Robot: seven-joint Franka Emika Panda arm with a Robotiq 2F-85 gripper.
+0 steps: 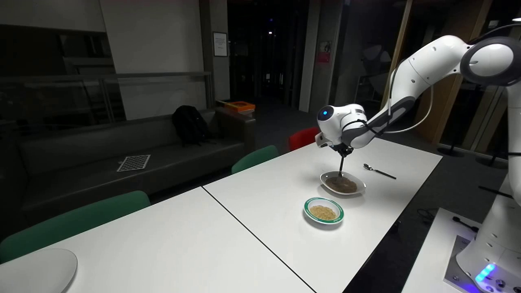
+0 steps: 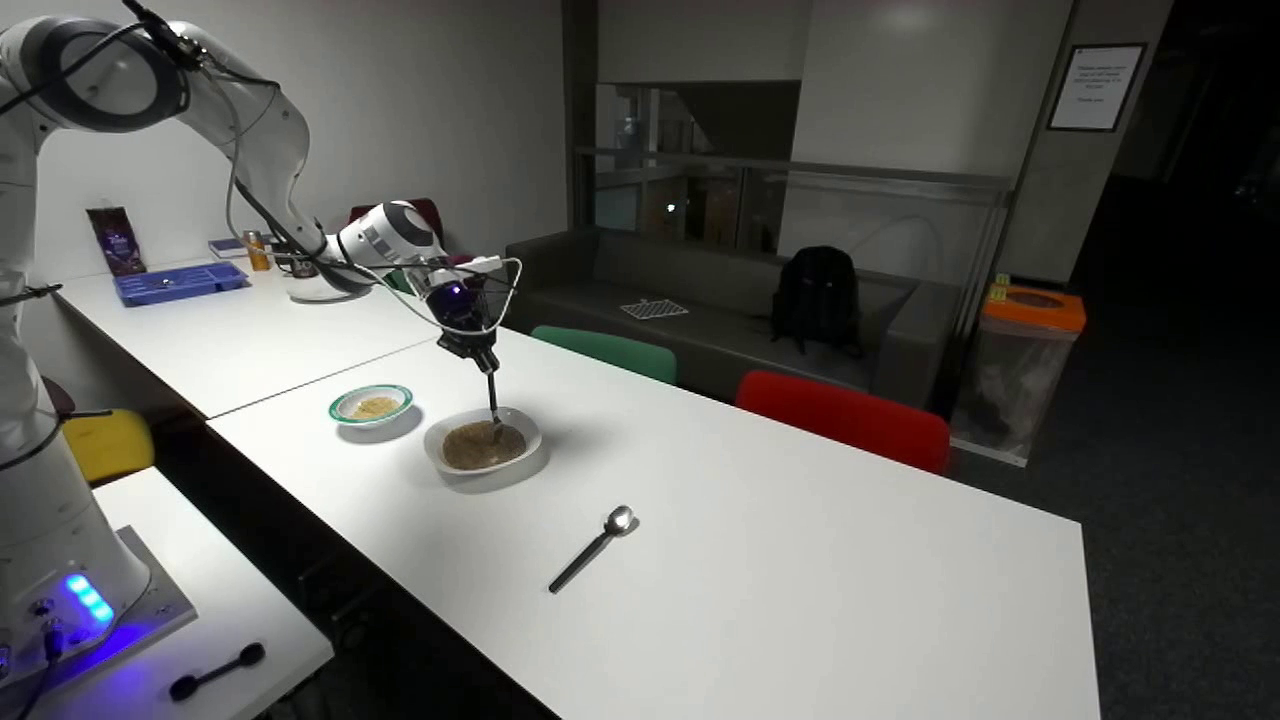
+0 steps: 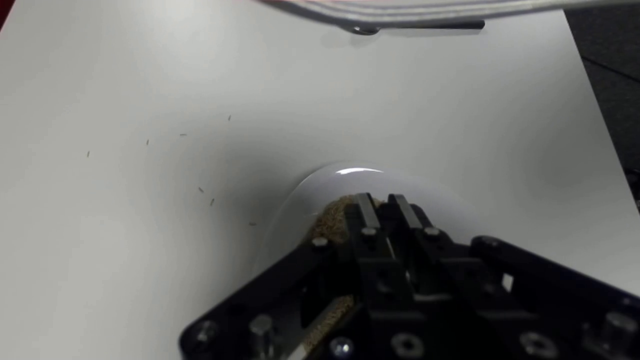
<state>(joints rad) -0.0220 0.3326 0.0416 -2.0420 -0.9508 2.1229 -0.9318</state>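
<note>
Dark sofa (image 1: 93,162) behind white table (image 1: 268,187), dim light. In an exterior view: pinched near-upright in gripper (image 1: 344,153), black-handled utensil (image 1: 341,165), head sunk in brown grains (image 1: 344,186) of white bowl (image 1: 361,186); green-rimmed bowl (image 1: 323,202) near, not touching.

Wrist view: fingers (image 3: 369,212) nearly together; loose grains (image 3: 212,202) outside bowl. Possible trouble: spilling from tilted lift, snagging on rim from sideways drag.

In an exterior view: long table edges either side of bowls, spoon (image 2: 590,552) well apart, broad tabletop beyond for moving.
</note>
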